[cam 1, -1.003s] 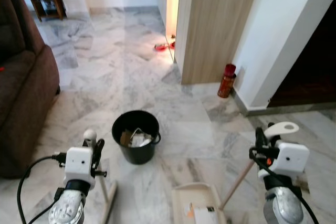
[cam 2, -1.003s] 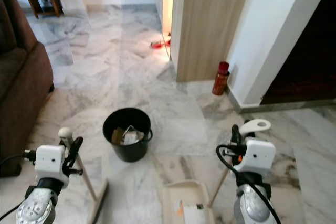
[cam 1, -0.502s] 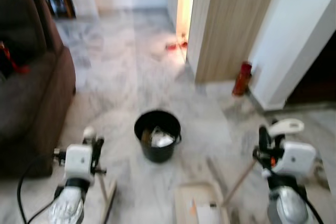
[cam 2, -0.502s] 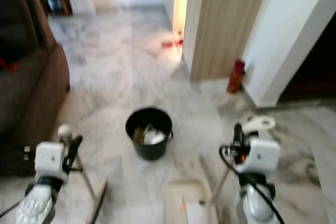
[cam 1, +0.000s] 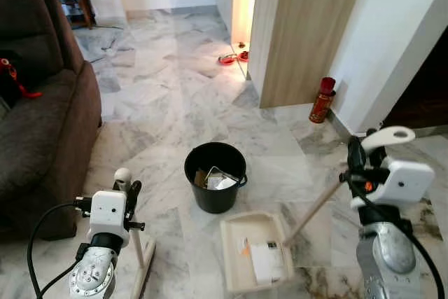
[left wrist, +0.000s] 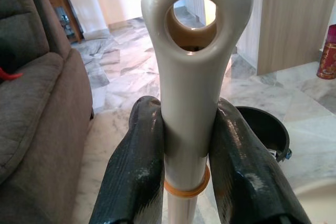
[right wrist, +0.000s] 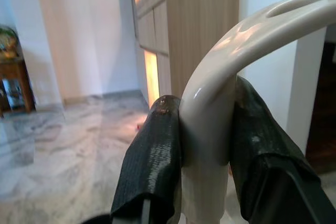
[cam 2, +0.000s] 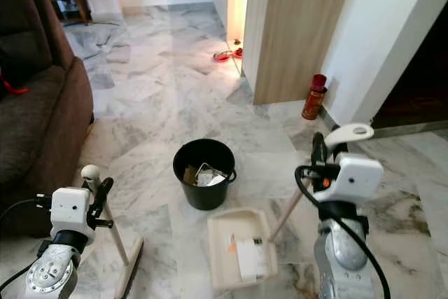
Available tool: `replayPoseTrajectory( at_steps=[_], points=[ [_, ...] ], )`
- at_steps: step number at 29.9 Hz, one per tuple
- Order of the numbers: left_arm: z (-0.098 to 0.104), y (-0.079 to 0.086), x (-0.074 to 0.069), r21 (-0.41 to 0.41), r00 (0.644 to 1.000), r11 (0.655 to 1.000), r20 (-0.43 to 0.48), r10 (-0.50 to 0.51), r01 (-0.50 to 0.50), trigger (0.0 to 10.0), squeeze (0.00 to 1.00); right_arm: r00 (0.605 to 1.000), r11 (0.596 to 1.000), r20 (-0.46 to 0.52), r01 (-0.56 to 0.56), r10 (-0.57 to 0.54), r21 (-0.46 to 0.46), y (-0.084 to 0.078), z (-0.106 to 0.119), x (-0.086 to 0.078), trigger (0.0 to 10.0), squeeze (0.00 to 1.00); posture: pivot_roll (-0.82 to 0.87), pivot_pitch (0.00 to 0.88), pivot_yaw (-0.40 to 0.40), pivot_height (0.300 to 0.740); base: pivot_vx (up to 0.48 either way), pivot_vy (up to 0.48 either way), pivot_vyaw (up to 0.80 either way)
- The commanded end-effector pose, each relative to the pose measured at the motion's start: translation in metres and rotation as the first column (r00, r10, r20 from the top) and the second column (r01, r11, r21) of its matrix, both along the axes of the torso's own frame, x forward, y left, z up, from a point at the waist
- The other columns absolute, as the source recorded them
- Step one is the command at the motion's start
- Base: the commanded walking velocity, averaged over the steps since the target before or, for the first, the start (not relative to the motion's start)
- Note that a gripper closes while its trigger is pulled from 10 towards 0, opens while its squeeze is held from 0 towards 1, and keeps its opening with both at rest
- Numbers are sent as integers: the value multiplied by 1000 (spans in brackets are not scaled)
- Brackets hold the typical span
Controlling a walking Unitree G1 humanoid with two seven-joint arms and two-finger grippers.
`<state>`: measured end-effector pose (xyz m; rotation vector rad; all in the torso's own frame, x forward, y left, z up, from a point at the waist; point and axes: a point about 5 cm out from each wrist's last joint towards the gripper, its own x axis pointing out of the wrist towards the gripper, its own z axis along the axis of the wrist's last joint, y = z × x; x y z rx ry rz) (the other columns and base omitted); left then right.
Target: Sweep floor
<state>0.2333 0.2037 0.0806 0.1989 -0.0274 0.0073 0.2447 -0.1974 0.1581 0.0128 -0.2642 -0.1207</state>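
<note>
The left gripper [left wrist: 185, 161] is clamping the cream broom handle [left wrist: 190, 85], while the right gripper [right wrist: 206, 153] is clamping the cream long-handled dustpan [cam 1: 252, 251], which is lifted off the grey marble floor [cam 1: 161, 96]. The dustpan is holding paper scraps and risks spilling them if tilted short of the round black plastic bucket [cam 1: 215, 176] just beyond, itself already holding litter.

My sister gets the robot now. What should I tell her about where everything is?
Left end effector: shut on the broom handle; broom stands upright beside the sofa.
Right end effector: shut on the dustpan handle.
Dustpan is held above the floor just in front of the black bin, with paper scraps in it.
Done: scraps swept into the dustpan; the bin already holds some trash.
Left: tip the dustpan into the bin.
</note>
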Motion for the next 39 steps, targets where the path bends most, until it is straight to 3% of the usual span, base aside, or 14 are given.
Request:
replayPoseTrajectory(
  at_steps=[1, 8, 19, 28, 39],
  points=[
    [8, 0, 4, 16, 999, 1000, 48, 1, -2, 10000, 0, 999, 1000, 52, 9, -8, -13, 0, 17, 1, 10000, 0, -26, 0, 9, 740, 0, 0, 0],
    [8, 0, 6, 15, 999, 1000, 47, -1, 1, 10000, 0, 997, 997, 21, 78, -77, -27, -16, 15, -13, 10000, 0, -45, 0, 21, 740, 0, 0, 0],
    [8, -2, 10, 16, 999, 1000, 43, -17, 16, 10000, 0, 999, 1000, 35, -15, 15, -4, -4, 25, -20, 10000, 0, -56, 0, 29, 740, 0, 0, 0],
    [8, -2, 13, 16, 999, 1000, 49, -13, 12, 10000, 0, 984, 993, 144, -107, 100, 43, 18, 59, -6, 10000, 0, -50, 0, 25, 740, 0, 0, 0],
    [11, -5, 19, 46, 997, 999, 66, -31, 28, 10000, 0, 978, 991, 180, -117, 104, 68, 28, 69, 25, 10000, 0, -33, 0, 26, 740, 0, 0, 0]
  ],
)
